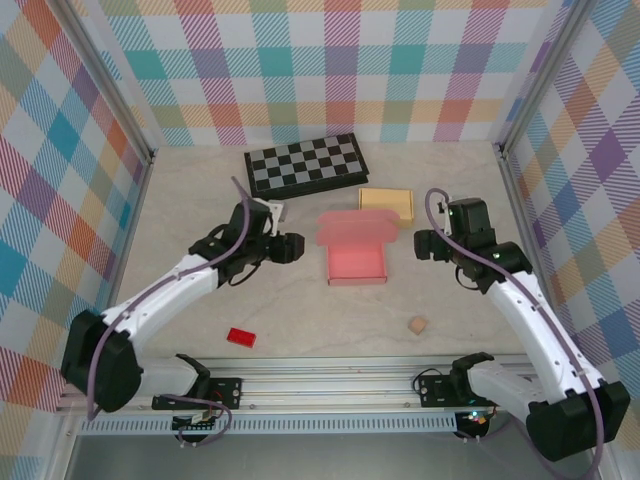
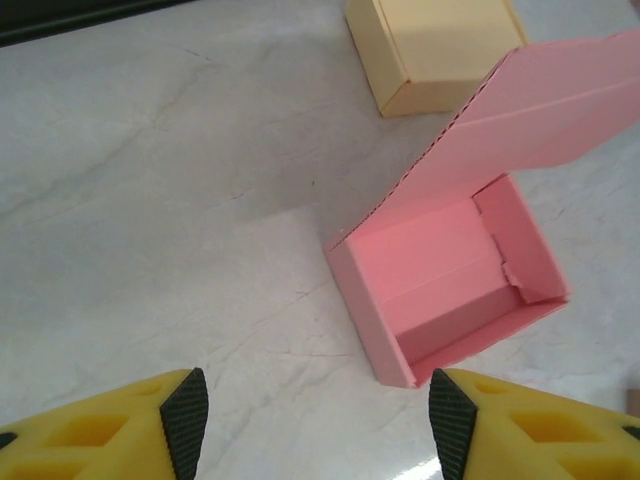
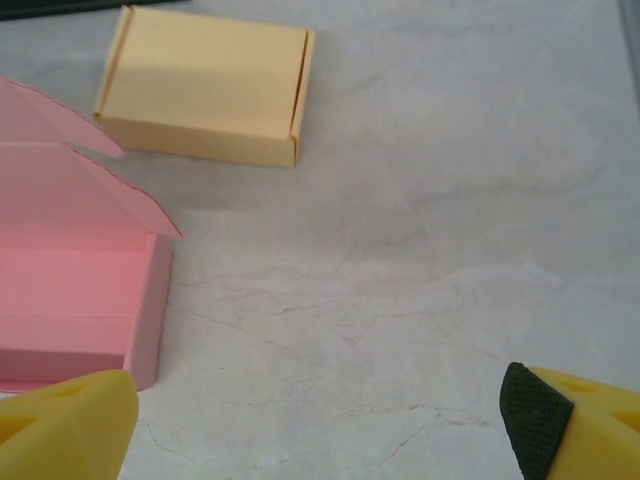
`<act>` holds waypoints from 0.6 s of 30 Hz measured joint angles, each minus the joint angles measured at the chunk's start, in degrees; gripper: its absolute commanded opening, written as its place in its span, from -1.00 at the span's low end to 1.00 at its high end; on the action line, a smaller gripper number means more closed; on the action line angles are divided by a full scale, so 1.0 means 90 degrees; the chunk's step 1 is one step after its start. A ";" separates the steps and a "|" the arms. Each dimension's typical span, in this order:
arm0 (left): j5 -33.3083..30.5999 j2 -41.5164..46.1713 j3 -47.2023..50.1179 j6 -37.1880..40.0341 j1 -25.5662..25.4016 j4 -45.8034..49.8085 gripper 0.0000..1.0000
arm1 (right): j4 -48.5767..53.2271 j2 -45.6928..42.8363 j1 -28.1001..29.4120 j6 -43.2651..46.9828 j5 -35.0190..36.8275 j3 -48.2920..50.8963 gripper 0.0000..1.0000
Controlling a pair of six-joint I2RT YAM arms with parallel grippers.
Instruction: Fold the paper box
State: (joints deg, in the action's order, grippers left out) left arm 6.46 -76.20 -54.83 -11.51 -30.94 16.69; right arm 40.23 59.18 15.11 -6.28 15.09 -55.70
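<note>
Top external: pink paper box (image 1: 356,262) sits lid-up between left gripper (image 1: 292,247) and right gripper (image 1: 425,245); the left is part open, the right gapes wide, both holding nothing, likely flanking it to fold the lid.

Top external: high behind the near edge, looking down over the whole tabletop (image 1: 300,320).
Left wrist: low, close, facing the pink box (image 2: 450,290).
Right wrist: low, close, angled down.
Shared: pink box, yellow box (image 3: 205,85).

Pink box (image 3: 70,290) cut off at left edge, R wrist view.
</note>
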 measured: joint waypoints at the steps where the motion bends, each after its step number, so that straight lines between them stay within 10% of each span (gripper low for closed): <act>1: 0.0061 -0.0209 -0.0044 0.0134 0.0002 -0.0112 0.20 | -0.0104 0.0136 -0.0168 -0.0070 -0.0155 0.0068 0.87; 18: 0.0425 -0.1178 -0.0265 0.0097 0.0525 -0.0959 0.08 | -0.1382 0.2205 -0.1098 -0.0231 -0.2380 0.0007 0.35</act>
State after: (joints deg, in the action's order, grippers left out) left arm 10.28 -86.80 -57.21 -10.63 -26.22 8.05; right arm 27.79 79.02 5.23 -8.36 -6.33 -55.64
